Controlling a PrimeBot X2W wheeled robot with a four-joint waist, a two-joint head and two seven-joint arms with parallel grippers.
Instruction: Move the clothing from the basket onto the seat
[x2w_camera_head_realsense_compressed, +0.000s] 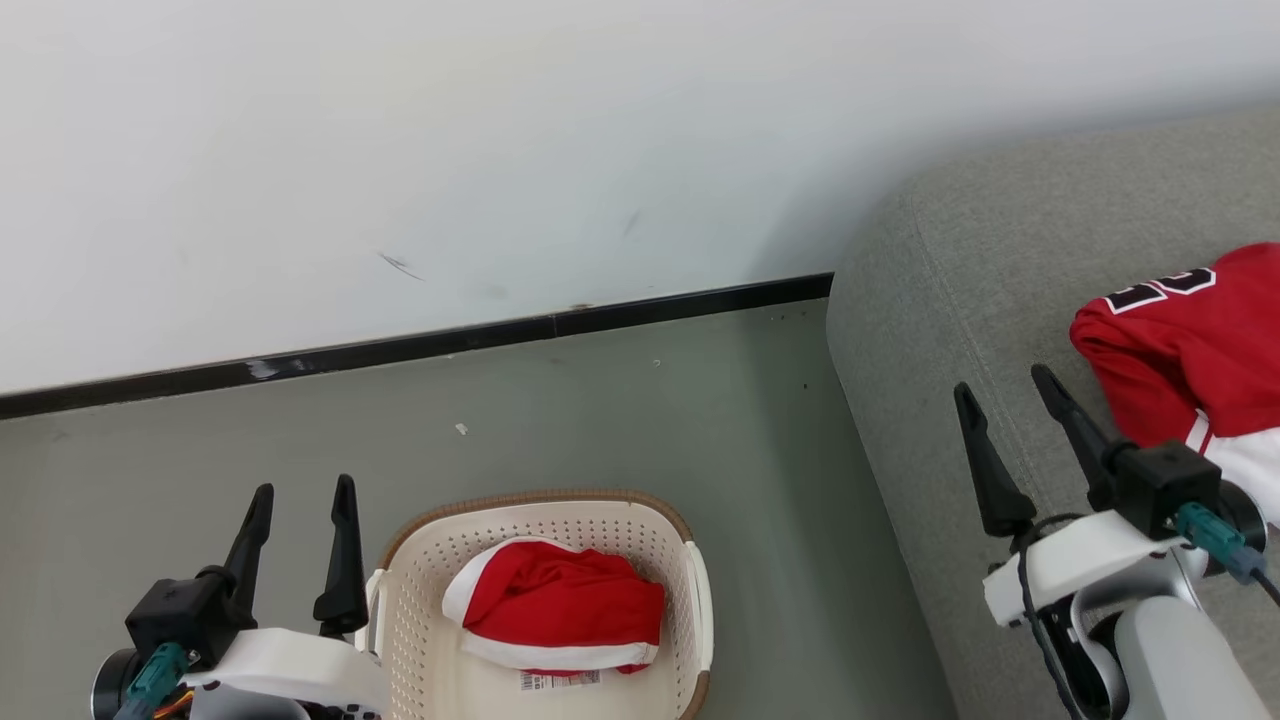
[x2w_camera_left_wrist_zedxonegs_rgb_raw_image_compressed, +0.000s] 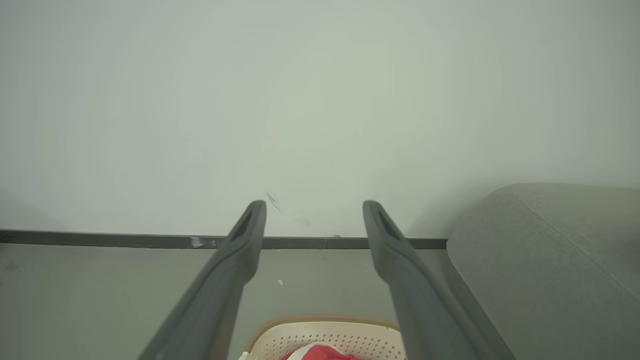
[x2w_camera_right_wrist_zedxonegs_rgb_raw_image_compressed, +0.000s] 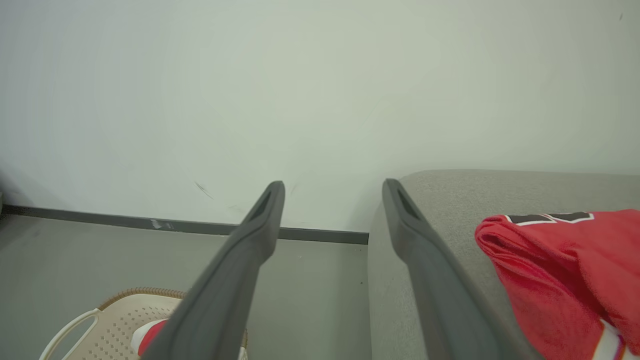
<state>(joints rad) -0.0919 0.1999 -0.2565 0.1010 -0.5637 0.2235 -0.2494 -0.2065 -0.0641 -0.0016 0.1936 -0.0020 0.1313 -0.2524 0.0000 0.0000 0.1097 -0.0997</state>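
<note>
You'll see a pale wall (x2w_camera_head_realsense_compressed: 500, 150) above the black baseboard (x2w_camera_head_realsense_compressed: 400, 348), with a dark scuff (x2w_camera_head_realsense_compressed: 400, 265) just above it. Grey floor (x2w_camera_head_realsense_compressed: 650, 430) lies below it, and a white speck (x2w_camera_head_realsense_compressed: 461, 429) sits near it.

Soft, even light, no glare. The wall (x2w_camera_left_wrist_zedxonegs_rgb_raw_image_compressed: 320, 100) beyond the left gripper (x2w_camera_left_wrist_zedxonegs_rgb_raw_image_compressed: 314, 205) looks hazy (its fingers (x2w_camera_left_wrist_zedxonegs_rgb_raw_image_compressed: 205, 310) blur toward their base), with a faint shadow just right of its tips beside the seat (x2w_camera_left_wrist_zedxonegs_rgb_raw_image_compressed: 550, 240).

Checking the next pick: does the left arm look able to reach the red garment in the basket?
Probably yes: the left jaws stand open and empty beside the basket, and the red garment lies uncovered inside.
</note>
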